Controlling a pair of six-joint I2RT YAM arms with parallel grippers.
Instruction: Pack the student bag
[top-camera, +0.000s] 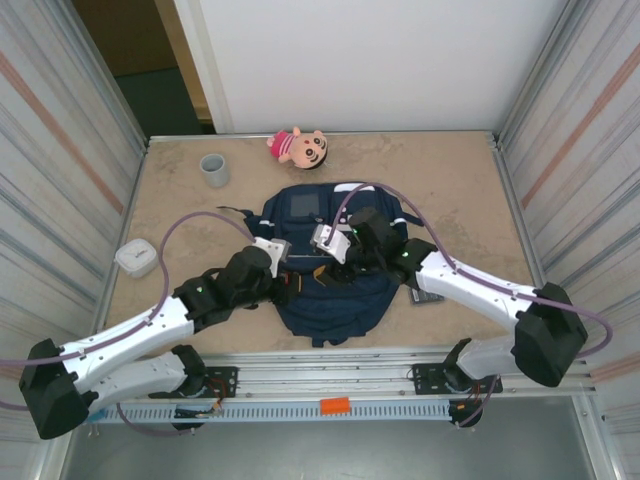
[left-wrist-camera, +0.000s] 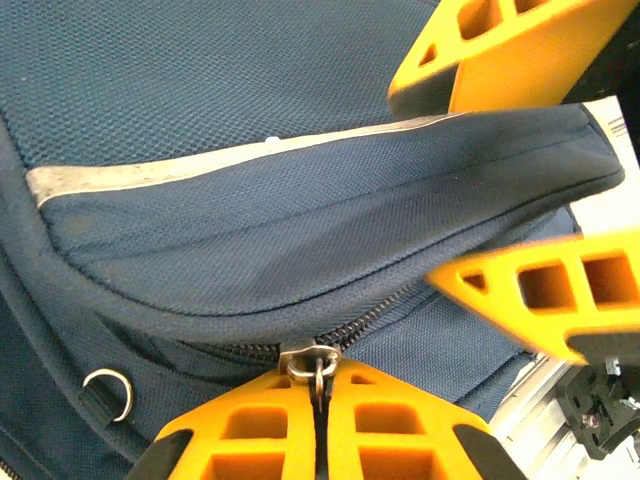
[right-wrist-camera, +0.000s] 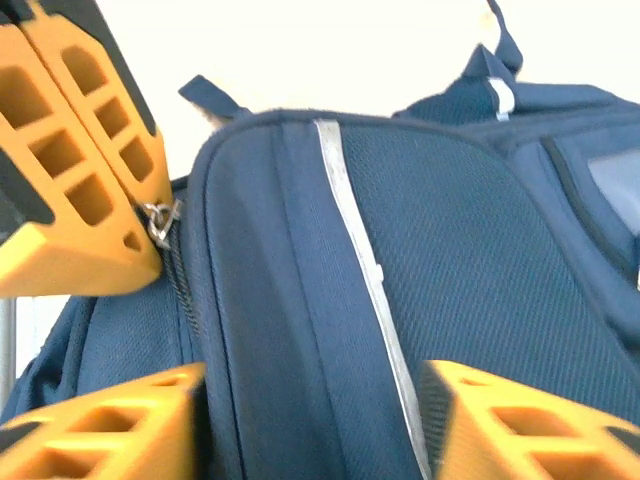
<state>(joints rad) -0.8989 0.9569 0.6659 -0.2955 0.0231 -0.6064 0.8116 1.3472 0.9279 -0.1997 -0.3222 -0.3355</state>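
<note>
Zipper pull (left-wrist-camera: 314, 360) of the student bag (top-camera: 335, 310) pinched in the left gripper (left-wrist-camera: 320, 380).
Navy student bag lies flat in the middle of the table (top-camera: 450, 190), just ahead of both arm bases. Left gripper's orange fingers (left-wrist-camera: 250, 430) are clenched together on the metal pull at the front pocket's zipper. Right gripper (right-wrist-camera: 315, 385) straddles the pocket's padded ridge and its white reflective stripe (right-wrist-camera: 350, 220), jaws apart; whether they clamp the fabric cannot be told. Beyond the bag lie a pink doll (top-camera: 297, 147) and a grey cup (top-camera: 214, 169).
</note>
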